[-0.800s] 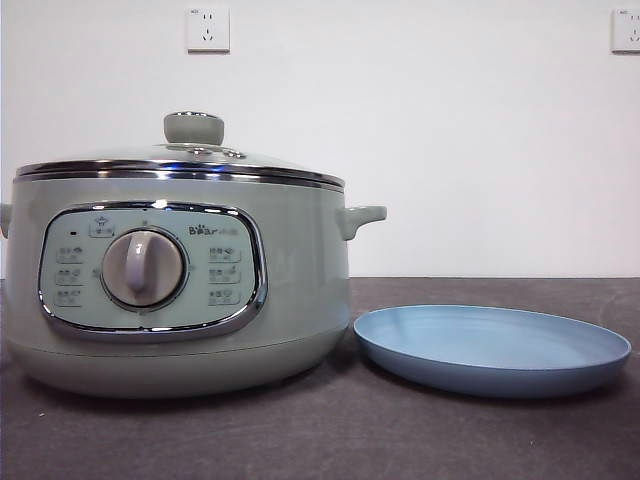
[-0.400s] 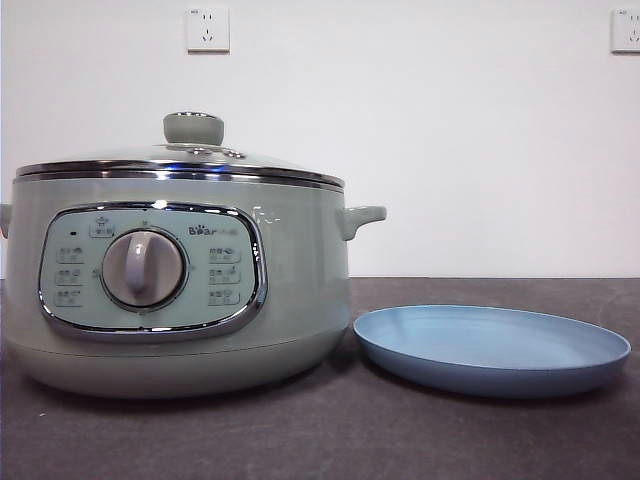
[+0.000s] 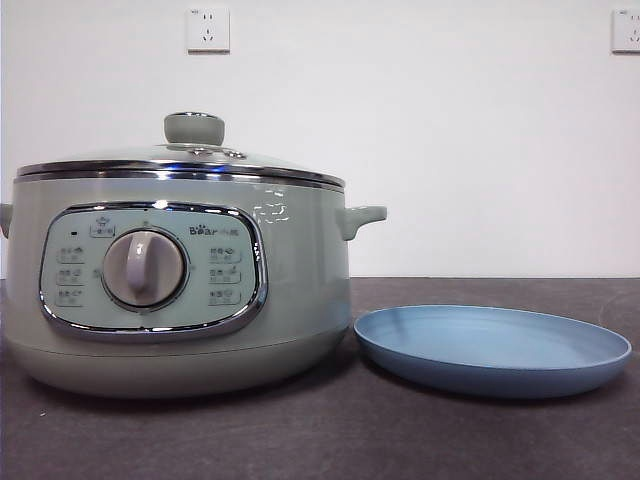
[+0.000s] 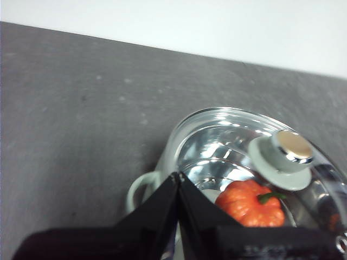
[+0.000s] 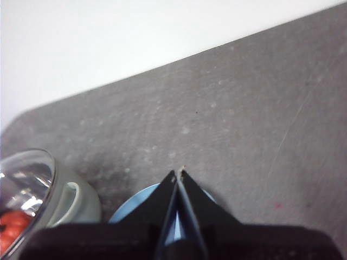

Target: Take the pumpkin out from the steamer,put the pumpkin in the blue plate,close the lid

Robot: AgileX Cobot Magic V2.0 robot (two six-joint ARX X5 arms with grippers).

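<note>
the pumpkin (image 4: pixel 251 203) sits inside the steamer (image 3: pixel 180 290) under the seated lid (image 3: pixel 190 150), blue plate (image 3: pixel 492 350) bare beside it on the worktop (image 3: pixel 320 440), nothing shifted since earlier, so i report left pincer (image 4: pixel 177 181) and right pincer (image 5: pixel 178 176) clenched, empty, extraction not begun.

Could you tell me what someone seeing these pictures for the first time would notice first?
The big sage-green steamer fills the left of the front view, its glass lid on. Right beside it lies the blue plate, with nothing on it. Through the glass, the left wrist view shows the orange pumpkin inside, with the left gripper shut above the pot.
</note>
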